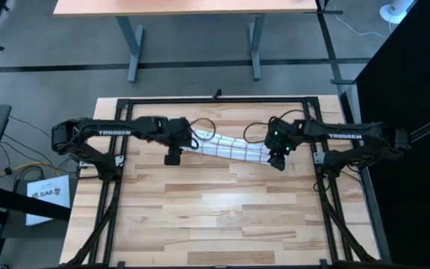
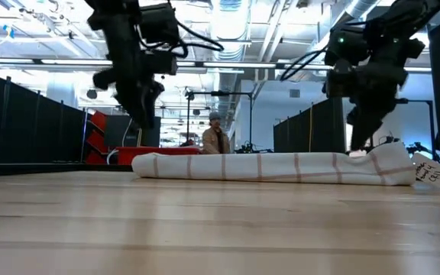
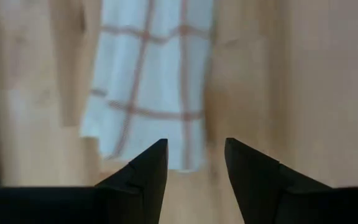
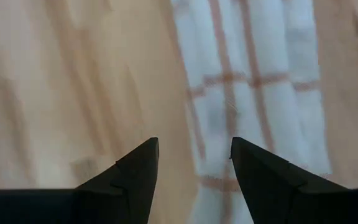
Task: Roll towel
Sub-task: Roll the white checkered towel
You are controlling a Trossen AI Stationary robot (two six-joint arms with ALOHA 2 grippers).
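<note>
- While both arms hang above it, the towel (image 1: 230, 148) lies rolled into a long, narrow bundle on the far half of the table (image 1: 215, 217), stretched between the two grippers.
- Seen from the low camera, the roll (image 2: 273, 167) rests flat on the wood, with a small tag (image 2: 431, 173) sticking out at one end.
- Its grid lines read reddish-brown on white cloth in both wrist views.
- Left gripper (image 1: 172, 158): over the roll's left end, lifted clear of it; in the low view it (image 2: 145, 114) hangs above the cloth without touching.
- In the left wrist view its fingers (image 3: 146, 174) stand apart with nothing between them, and the towel's end (image 3: 146, 102) lies just beyond the tips.
- Right gripper (image 1: 278, 162): at the roll's right end, also raised; in the low view it (image 2: 362, 134) sits just above the cloth near the tag.
- In the right wrist view its fingers (image 4: 260, 171) are spread, empty, with the towel (image 4: 253, 93) passing beneath one of them and bare wood under the other.
- A person (image 2: 216, 138) shows far off in the room behind the table.
</note>
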